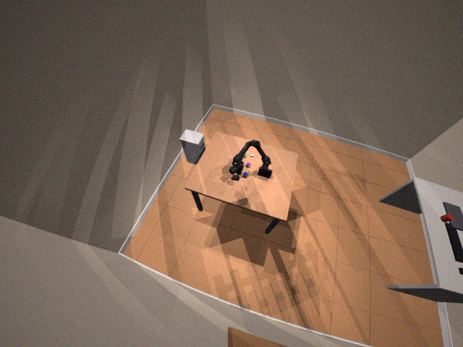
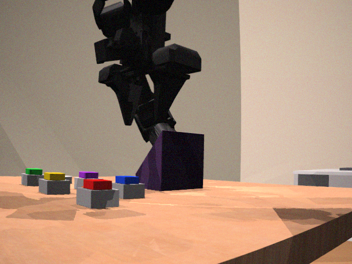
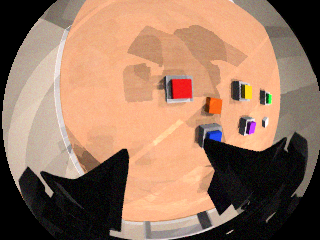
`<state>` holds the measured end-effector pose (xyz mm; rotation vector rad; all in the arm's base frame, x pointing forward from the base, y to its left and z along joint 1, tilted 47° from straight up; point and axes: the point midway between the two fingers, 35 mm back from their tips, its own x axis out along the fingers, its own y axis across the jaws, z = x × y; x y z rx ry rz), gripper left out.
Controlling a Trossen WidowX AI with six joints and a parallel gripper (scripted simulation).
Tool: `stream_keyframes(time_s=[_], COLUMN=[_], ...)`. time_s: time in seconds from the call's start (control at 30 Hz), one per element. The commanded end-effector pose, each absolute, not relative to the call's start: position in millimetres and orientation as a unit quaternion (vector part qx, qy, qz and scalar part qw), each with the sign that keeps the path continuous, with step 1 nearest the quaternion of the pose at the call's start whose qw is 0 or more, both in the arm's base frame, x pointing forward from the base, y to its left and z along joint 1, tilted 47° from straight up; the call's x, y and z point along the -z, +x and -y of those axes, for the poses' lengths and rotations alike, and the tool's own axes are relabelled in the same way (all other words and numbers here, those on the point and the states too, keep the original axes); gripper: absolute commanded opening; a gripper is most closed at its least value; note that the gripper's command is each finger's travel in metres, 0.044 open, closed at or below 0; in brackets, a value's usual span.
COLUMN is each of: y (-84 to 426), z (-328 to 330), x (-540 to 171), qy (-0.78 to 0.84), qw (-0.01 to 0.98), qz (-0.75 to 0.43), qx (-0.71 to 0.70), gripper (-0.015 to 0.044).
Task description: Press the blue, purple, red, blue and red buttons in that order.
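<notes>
My gripper (image 2: 144,122) (image 3: 167,148) is open and empty, high above the table and touching no button. The red button (image 2: 97,184) (image 3: 181,89) stands up from its grey housing, nearest in the exterior view. The blue button (image 1: 245,174) (image 2: 127,179) (image 3: 214,136) is also up; in the wrist view the right fingertip overlaps its lower edge. The purple button (image 1: 248,164) (image 2: 88,174) (image 3: 251,128) is up, farther back, partly behind the red one in the exterior view.
An orange block (image 3: 213,105) lies between the red and blue buttons. A yellow button (image 2: 54,176) (image 3: 246,92), a green button (image 2: 33,171) (image 3: 269,98) and a small white block (image 1: 252,155) (image 3: 265,122) are farther off. The dark purple arm base (image 1: 265,172) (image 2: 181,159) stands beyond the blue button.
</notes>
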<state>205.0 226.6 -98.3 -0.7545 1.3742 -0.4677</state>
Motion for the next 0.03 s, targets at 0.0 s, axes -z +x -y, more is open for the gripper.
stream_keyframes(time_s=[0.0], y=[206.9], z=[-227.8], x=[97.5], qy=[-0.327], qw=[0.684], qz=[-0.616], qx=[0.213], gripper=[0.0400])
